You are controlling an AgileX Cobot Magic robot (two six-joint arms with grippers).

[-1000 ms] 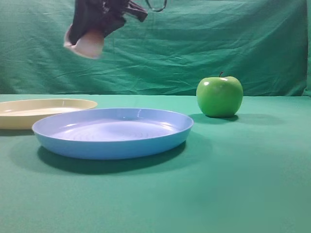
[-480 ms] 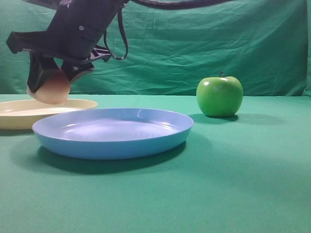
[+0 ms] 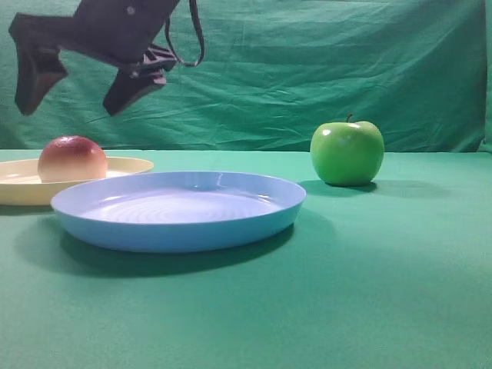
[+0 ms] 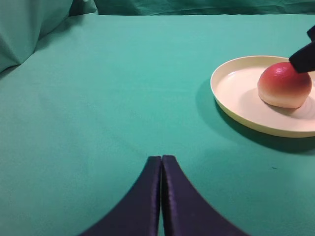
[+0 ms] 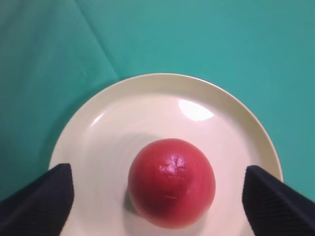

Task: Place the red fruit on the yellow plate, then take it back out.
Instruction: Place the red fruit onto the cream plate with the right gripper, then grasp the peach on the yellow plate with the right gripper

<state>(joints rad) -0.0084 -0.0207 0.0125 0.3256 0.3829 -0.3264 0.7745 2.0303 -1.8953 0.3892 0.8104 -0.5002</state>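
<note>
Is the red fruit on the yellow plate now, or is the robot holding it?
On the plate. The red fruit sits on the yellow plate, and the right tool hangs open above it, not touching.

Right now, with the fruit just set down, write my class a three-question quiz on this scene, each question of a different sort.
1. True or false: the red fruit lies on the blue plate.
2. Which describes the right gripper? A) shut on the fruit B) open above the fruit C) touching the apple
3. Fill in: the left gripper's fingers are ____.

Key: 1 false, it lies on the yellow plate; 2 B; 3 shut.
</note>
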